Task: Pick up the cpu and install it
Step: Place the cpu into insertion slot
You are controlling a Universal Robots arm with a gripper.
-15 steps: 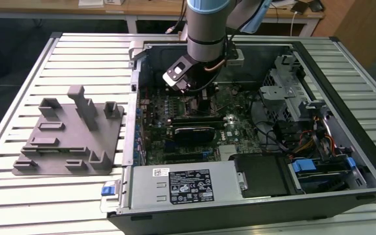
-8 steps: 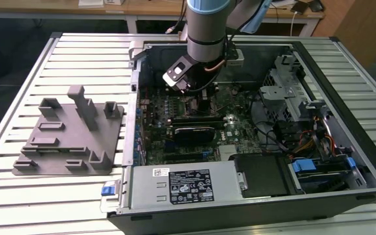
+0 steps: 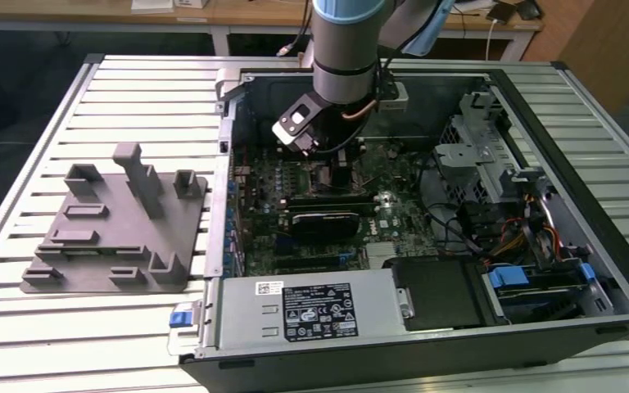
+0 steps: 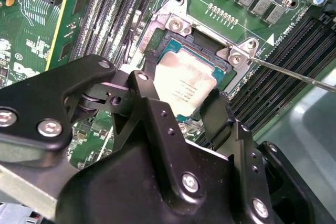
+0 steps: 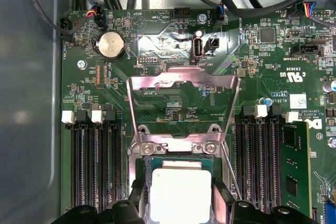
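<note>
Grey tray (image 3: 112,237): on the slatted table (image 3: 140,98), at the exterior view's left, just beside the open computer case (image 3: 621,278).
Power supply (image 3: 309,311): along the near edge of the case.
Arm (image 3: 346,41): reaches down into the case over the green motherboard (image 3: 396,217).
Gripper (image 4: 177,92): wide open, with the black fingers (image 4: 140,80) on two opposite sides of the cpu.
Cpu (image 5: 180,192): silver top up, lying level in the socket between the fingers; whether it is fully seated cannot be told.
Load plate (image 5: 157,81): flipped open, standing clear of the socket.
Memory slots (image 5: 97,166): black rows flank the socket on both sides.
Drive cage (image 3: 490,139): at the exterior view's right, well apart from the gripper.
</note>
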